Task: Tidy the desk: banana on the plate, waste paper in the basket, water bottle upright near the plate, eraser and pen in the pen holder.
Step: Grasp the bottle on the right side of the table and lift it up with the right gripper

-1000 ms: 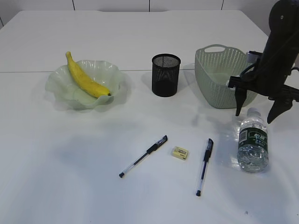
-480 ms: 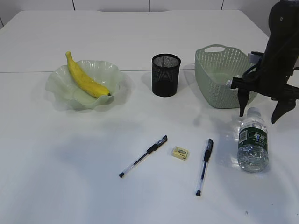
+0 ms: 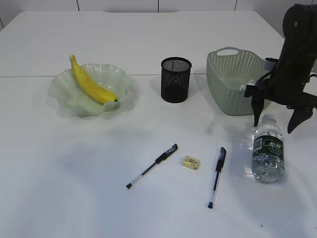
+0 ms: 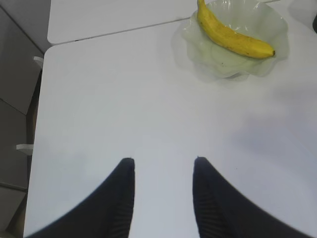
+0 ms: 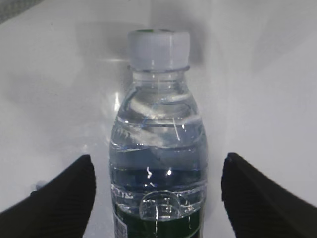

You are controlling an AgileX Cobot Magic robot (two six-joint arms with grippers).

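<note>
A clear water bottle with a green label lies on its side at the right, cap toward the basket. My right gripper hangs open just above its cap end. In the right wrist view the bottle lies between the open fingers, which do not touch it. The yellow banana lies in the pale green plate. Two pens and a yellow eraser lie on the table in front of the black mesh pen holder. My left gripper is open and empty over bare table. I can just make out a bit of white waste paper in the basket.
The grey-green woven basket stands just behind my right gripper. In the left wrist view the plate with the banana is at the upper right, and the table's left edge is close.
My right gripper has shifted slightly right and down toward the bottle's cap end. Nothing else has moved.
</note>
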